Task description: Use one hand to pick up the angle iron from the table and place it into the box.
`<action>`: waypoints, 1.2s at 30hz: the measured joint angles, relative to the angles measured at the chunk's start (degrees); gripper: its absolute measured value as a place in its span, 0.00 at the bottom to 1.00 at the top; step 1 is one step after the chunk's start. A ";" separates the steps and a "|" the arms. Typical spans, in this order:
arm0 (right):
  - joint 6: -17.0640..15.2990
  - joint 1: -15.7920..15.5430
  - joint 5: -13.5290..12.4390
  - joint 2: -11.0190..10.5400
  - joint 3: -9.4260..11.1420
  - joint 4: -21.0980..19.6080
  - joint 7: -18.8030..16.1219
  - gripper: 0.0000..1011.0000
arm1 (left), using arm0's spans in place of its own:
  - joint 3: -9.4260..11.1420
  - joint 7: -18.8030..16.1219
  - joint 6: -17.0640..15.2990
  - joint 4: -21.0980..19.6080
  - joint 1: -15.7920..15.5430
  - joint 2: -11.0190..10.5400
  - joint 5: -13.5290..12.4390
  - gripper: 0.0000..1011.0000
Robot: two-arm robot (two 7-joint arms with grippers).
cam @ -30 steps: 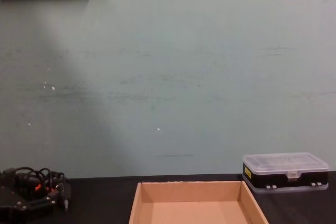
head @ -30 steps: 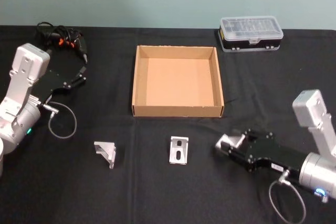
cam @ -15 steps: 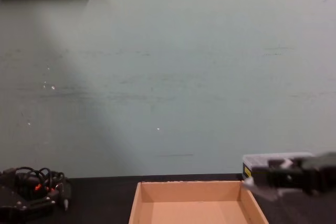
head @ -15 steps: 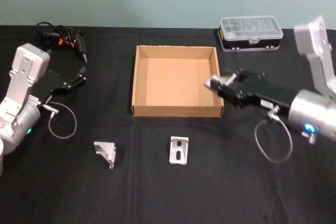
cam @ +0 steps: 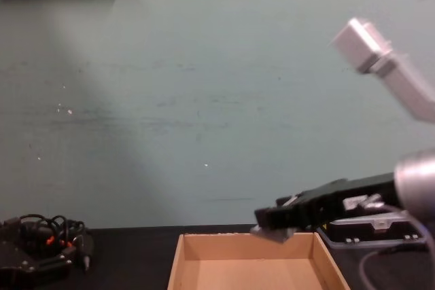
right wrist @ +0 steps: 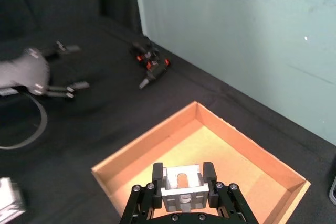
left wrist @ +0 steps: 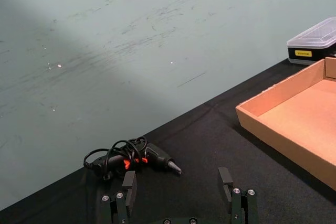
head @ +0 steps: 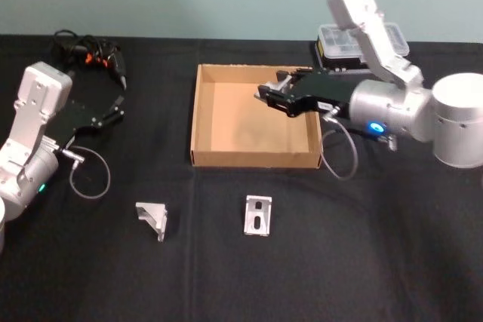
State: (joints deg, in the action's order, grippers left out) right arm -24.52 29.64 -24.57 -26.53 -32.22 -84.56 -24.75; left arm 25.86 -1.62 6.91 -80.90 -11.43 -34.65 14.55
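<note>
My right gripper hovers above the right half of the tan cardboard box. In the right wrist view it is shut on a silver angle iron, with the box floor below. From the chest view, the right gripper sits just above the box's back rim. Two more angle irons lie on the black table: a flat one in front of the box and one standing on edge to its left. My left gripper rests parked at the left, open.
A clear-lidded plastic case stands behind the box at the right, partly covered by my right arm. A black power tool with tangled cable lies at the back left, near my left gripper. A cable loop hangs from the left arm.
My right arm rose from the table's front right and swung left and back over the box, carrying the angle iron. The left arm and the two loose angle irons stayed put.
</note>
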 joint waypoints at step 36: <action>1.50 8.40 9.11 12.50 -3.80 20.83 4.05 0.45 | 0.00 0.00 0.00 0.00 0.00 0.00 -0.01 1.00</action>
State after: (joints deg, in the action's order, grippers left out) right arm -23.02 38.04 -15.46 -14.02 -36.02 -63.73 -20.70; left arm 25.86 -1.62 6.91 -80.90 -11.43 -34.65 14.55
